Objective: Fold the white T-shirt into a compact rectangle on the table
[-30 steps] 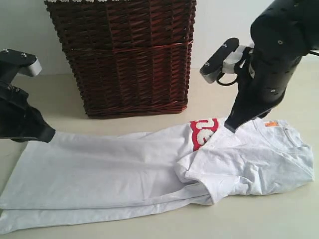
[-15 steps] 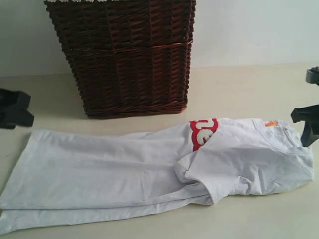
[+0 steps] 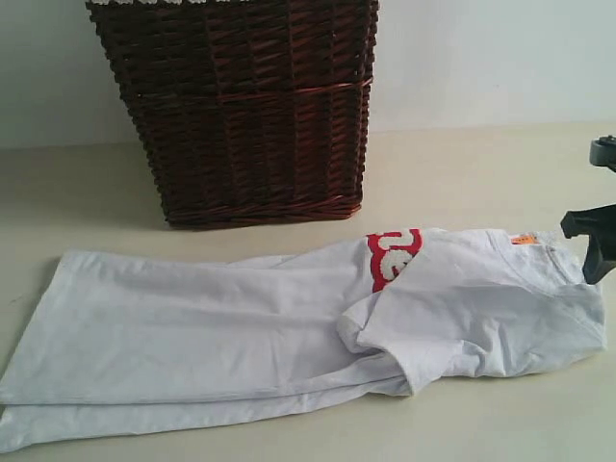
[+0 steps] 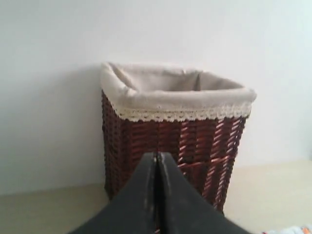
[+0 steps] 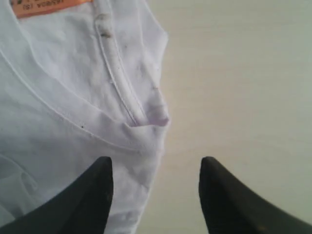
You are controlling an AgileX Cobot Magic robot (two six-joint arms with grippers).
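Observation:
The white T-shirt lies spread across the table, folded lengthwise, its collar end doubled back at the right with the red band and orange neck tag showing. My right gripper is open above the collar edge, one finger over cloth, the other over bare table; it shows at the right edge of the exterior view. My left gripper is shut with nothing in it, faces the basket, and is out of the exterior view.
A tall dark brown wicker basket with a lace-trimmed cream liner stands at the back of the table against a pale wall. Bare table lies right of the shirt's collar.
The left arm has drawn back from the shirt and left the exterior view to the left, the right arm moved lower and to the right edge. The shirt has not moved.

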